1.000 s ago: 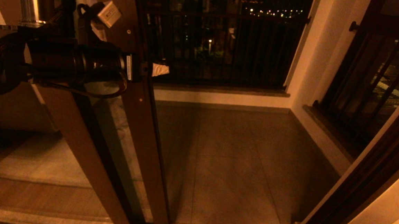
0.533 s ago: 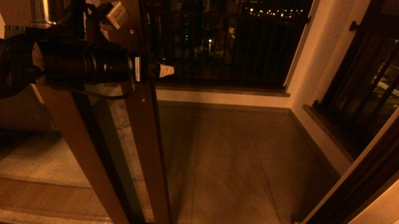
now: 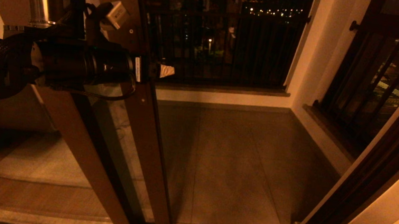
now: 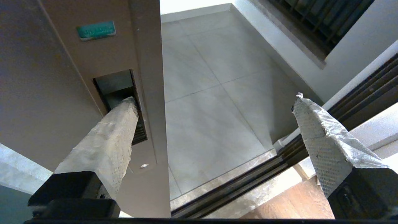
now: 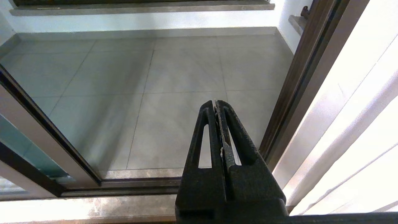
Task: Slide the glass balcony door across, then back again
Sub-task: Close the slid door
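Observation:
The glass balcony door [image 3: 143, 129] stands at the left of the doorway, its wide brown stile [image 4: 93, 62] bearing a dark recessed handle slot [image 4: 113, 84]. My left gripper [image 3: 155, 70] is at that stile, high up, and stands open [image 4: 214, 98]. One taped finger [image 4: 121, 124] has its tip inside the handle slot. The other taped finger [image 4: 314, 130] hangs free in the open doorway, past the stile's edge. My right gripper [image 5: 215, 104] is out of the head view; in the right wrist view it is shut on nothing, low over the threshold.
The tiled balcony floor [image 3: 231, 155] lies beyond the floor track [image 4: 236, 189]. A dark railing [image 3: 224, 47] closes the far side. The door jamb [image 3: 365, 177] stands at the right, with a white curtain [image 5: 357, 109] beside it. A second panel's plain brown post [image 3: 79, 146] stands left of the door.
My left gripper and the door stile have shifted a little to the right, mostly in the first half second; since then almost nothing moves.

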Available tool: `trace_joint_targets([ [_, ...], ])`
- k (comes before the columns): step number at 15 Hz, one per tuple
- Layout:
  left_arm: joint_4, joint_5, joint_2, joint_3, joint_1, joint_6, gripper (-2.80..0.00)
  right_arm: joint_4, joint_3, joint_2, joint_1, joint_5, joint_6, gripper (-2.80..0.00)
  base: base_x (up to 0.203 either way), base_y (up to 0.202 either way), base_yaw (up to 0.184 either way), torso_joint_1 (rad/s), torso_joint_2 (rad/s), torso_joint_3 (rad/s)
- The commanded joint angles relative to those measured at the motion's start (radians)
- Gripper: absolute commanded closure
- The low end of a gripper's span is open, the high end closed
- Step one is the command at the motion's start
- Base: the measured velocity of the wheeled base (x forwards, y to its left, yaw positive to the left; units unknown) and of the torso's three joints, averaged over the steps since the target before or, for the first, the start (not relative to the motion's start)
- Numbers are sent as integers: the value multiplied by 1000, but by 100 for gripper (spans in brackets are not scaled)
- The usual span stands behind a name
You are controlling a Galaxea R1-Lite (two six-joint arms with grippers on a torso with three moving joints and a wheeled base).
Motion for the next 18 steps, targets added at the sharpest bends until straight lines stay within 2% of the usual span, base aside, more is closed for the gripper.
trace_joint_targets([
  [1,0,-4,-2,-1,-23,-2,-280,0,0,1,0,1,-1,0,0,0,0,0,0,0],
  [6,5,-1,-17,6,-89,-4,-280,0,0,1,0,1,-1,0,0,0,0,0,0,0],
  [18,0,-1,-20,27,-104,-4,-280,0,0,1,0,1,-1,0,0,0,0,0,0,0],
])
